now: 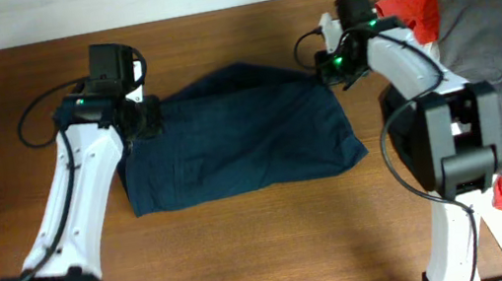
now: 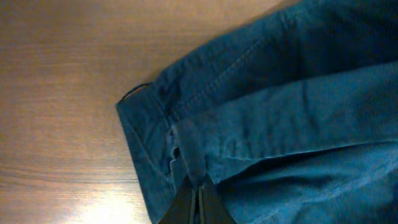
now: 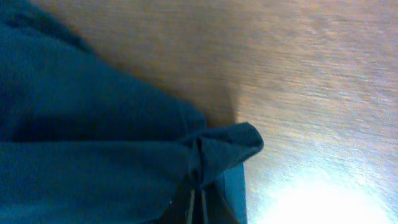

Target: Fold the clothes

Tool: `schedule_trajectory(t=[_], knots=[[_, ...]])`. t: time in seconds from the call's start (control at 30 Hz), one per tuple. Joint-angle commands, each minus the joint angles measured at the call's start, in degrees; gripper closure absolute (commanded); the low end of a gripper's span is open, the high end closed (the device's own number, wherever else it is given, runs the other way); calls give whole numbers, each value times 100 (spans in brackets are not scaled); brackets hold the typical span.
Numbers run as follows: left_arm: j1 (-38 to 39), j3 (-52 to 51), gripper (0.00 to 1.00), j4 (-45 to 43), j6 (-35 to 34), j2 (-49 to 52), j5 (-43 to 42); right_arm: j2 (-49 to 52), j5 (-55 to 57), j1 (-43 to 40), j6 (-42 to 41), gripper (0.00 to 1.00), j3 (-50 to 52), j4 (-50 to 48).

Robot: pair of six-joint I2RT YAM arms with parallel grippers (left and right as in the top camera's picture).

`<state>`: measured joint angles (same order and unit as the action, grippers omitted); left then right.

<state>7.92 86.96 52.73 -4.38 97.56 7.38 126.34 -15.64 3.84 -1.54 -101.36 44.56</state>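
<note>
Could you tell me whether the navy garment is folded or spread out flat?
Folded over, at least partly: the navy garment shows one layer lying over another in the left wrist view.

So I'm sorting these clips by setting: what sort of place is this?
Likely a robotics lab bench set up for laundry folding, not a home: a left arm and right arm at a wooden table, a navy garment spread between them, a pile of clothes alongside.
</note>
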Motion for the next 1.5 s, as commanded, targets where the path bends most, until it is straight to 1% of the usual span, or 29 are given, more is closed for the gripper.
schedule_trajectory(t=[0.0, 0.17, 0.27, 0.4, 0.53, 0.63, 0.67, 0.77, 0.87, 0.9, 1.0, 1.07, 1.2, 1.27, 1.3, 1.47], knots=[[-22, 133, 99, 48, -125, -651, 164, -793, -164, -393, -22, 96, -428, 629], [-22, 133, 99, 369, -208, -903, 164, -1657, -195, -704, 94, 96, -442, 1633], [-20, 133, 99, 636, -380, -1034, 162, -2179, -188, -769, 238, 96, -442, 2100], [-20, 133, 99, 809, -402, -1392, 160, -2911, -153, -772, 435, 96, -442, 2693], [-20, 133, 99, 1259, -817, -1812, 146, -3456, -153, -769, 662, 96, -442, 3263], [-20, 133, 99, 1569, -1080, -1965, 144, -3560, -153, -756, 734, 96, -442, 3543], [-20, 133, 99, 1670, -1154, -1993, 146, -3560, -160, -754, 734, 96, -442, 3501], [-20, 105, 99, 1727, -1279, -1982, 227, -3486, -175, -540, 734, 96, -442, 2822], [-20, 103, 99, 1681, -1659, -1888, 673, -3248, -175, -190, 737, 96, -439, 2173], [-22, 87, 99, 1613, -1733, -1829, 822, -3025, -173, 31, 737, 96, -439, 1799], [-22, -9, 99, 1259, -1746, -1692, 1047, -2511, -160, 337, 734, 96, -439, 1211], [-22, -125, 99, 863, -1746, -1510, 1379, -2009, -131, 461, 732, 96, -439, 774], [-22, -339, 99, 251, -1746, -1023, 1941, -1364, -57, 476, 732, 96, -439, 197], [-50, -345, 99, 2, -1746, -706, 2153, -1211, -4, 476, 734, 96, -439, 24], [-66, -345, 99, -63, -1744, -638, 2168, -1152, 7, 479, 737, 96, -439, -33], [-409, -345, 99, -986, -1746, 66, 2184, -861, 103, 479, 732, 96, -439, -284]])
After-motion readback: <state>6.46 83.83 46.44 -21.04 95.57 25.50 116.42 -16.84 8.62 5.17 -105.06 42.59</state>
